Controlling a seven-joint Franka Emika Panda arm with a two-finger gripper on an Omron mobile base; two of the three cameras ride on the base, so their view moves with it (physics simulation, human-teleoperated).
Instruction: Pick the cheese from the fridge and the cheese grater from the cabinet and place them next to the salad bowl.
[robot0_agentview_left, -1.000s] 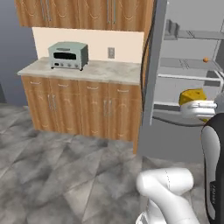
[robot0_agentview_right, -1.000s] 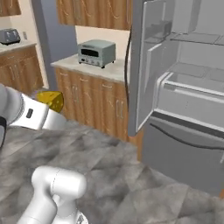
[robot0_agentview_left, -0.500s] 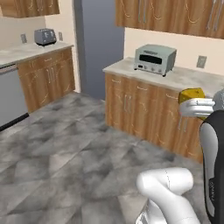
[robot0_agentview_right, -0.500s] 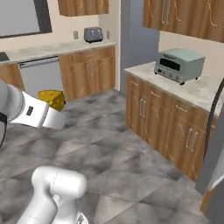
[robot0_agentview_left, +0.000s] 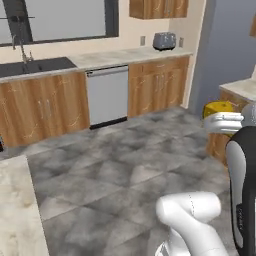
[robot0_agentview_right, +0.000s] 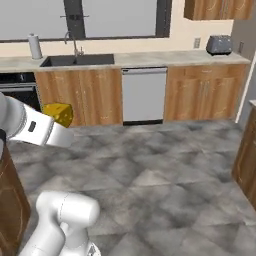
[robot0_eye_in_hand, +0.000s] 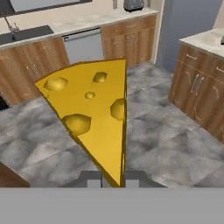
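**Cheese in transit; grater and placement pending**

The yellow holed cheese wedge (robot0_eye_in_hand: 94, 111) is out of the fridge and pinched at its narrow tip by the two-finger gripper (robot0_eye_in_hand: 113, 177), carried above the grey tiled floor (robot0_agentview_left: 115, 165). At 12 o'clock stand the steel dishwasher (robot0_agentview_right: 144, 95) and dark sink (robot0_agentview_right: 77, 60). Remaining, by judgement: delivery beside the salad bowl, then the grater. Compared with a second ago, the base views have swung off the fridge; the wedge keeps its place at the hand.
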